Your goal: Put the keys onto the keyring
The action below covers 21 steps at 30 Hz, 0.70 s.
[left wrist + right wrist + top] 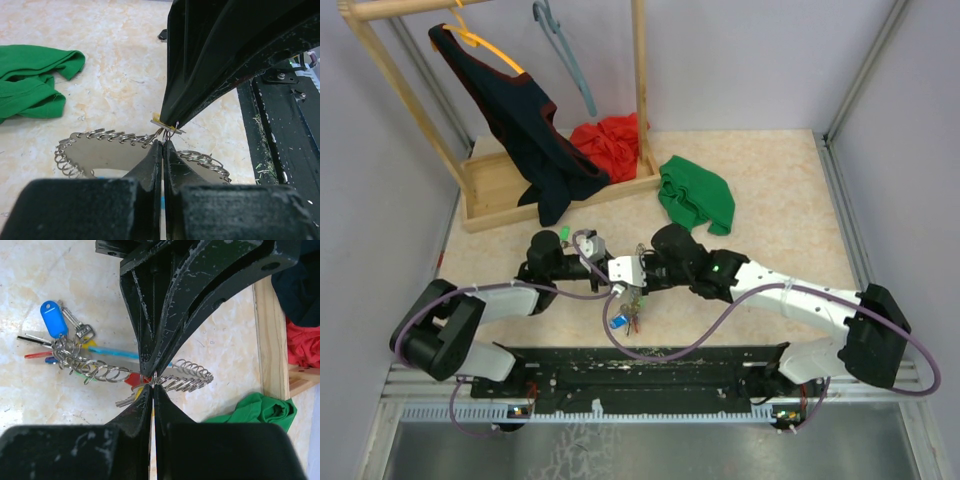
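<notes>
Both my claws are pinched fully shut, tip to tip. My left claw (163, 146) appears to nip the thin wire of the keyring (100, 136), and my right claw (172, 125) comes in from 12 o'clock, seemingly holding the same wire right beside it. The keyring is over the table (125, 60), though I can't tell how high, or if it touches. From my left tips its small coils trail off to 9 and 3 o'clock. From above, its bunch of tagged keys (623, 320) sits at 6 o'clock of the meeting point. I judge the ring light, stiff and springy, and slick as bare steel. That loose bunch, blue tag (52, 317) included, will likely drag it lopsided and make it twist in a narrow pinch. I'd hold bare wire close to the joining point, never the floppy plastic tags, and take each key by its flat metal head.
</notes>
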### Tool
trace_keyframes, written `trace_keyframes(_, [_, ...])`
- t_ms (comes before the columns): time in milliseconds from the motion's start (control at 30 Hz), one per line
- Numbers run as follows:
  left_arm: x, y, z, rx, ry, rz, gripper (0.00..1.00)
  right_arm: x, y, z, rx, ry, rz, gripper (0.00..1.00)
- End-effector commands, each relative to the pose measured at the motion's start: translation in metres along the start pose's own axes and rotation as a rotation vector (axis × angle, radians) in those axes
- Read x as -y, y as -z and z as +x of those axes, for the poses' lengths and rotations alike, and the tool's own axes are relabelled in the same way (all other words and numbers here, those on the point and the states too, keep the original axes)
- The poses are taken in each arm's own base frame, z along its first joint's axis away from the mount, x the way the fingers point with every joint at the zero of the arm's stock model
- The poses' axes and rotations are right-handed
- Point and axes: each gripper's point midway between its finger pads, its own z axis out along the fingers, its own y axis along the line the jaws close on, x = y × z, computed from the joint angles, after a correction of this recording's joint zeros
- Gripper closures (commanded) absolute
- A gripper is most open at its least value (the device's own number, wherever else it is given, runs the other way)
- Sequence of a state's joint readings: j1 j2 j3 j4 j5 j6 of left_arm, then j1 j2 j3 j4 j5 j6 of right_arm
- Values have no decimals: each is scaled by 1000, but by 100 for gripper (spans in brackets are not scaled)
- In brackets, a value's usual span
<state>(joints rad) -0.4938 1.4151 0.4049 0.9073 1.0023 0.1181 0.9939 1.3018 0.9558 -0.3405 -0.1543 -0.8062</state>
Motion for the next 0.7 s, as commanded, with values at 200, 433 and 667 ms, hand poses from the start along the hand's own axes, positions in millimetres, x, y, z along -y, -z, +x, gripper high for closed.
trace_keyframes(200, [-8,4,-15,55,28,-86,100,-10,8,10,-3,-77,38,100])
trace_keyframes(433, [-9,6,-20,84,24,-112,100,-21,-4,17,17,-103,27,100])
trace_keyframes(667, [-9,8,-27,126,33,-134,100,-17,-20,4,95,-106,34,100])
